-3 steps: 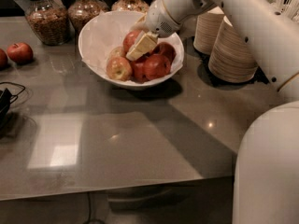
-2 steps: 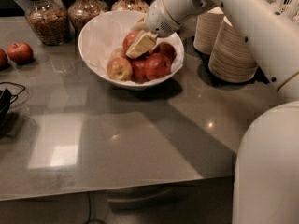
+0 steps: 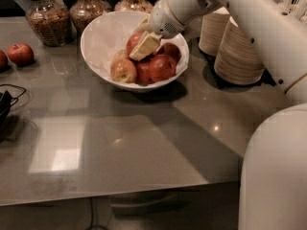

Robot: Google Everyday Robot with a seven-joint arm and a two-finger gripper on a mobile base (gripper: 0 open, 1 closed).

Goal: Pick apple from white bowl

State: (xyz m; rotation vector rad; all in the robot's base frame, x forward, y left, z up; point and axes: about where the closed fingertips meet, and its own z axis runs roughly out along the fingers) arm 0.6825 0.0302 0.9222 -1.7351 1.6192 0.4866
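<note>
Hand [image 3: 145, 45] is down inside the white bowl [image 3: 98, 42], at the back of the fruit pile. Its cream pad lies across the front of the apple [image 3: 132, 40]. Cannot tell whether the hand is closing or whether it has hold of anything. The white arm [image 3: 240, 13] comes in from the upper right, over the bowl's rim.

The apple is rosy red and sits at the top rear of the pile, partly hidden by the hand. In front of it are a yellow-blotched apple [image 3: 123, 70] at left and darker red apples [image 3: 160, 67] at right, all touching one another. Crumpled white paper [image 3: 108, 32] lines the bowl's left side.

The bowl stands on the grey glossy surface [image 3: 144, 147]. Behind it are three glass jars [image 3: 45, 19] of brown dry food. Stacked beige paper bowls [image 3: 237, 54] are just right of the bowl. A loose red apple [image 3: 20, 53] lies well apart at far left. A black cable [image 3: 10, 92] is at the left edge. The robot's white body [image 3: 276, 176] fills the lower right.
</note>
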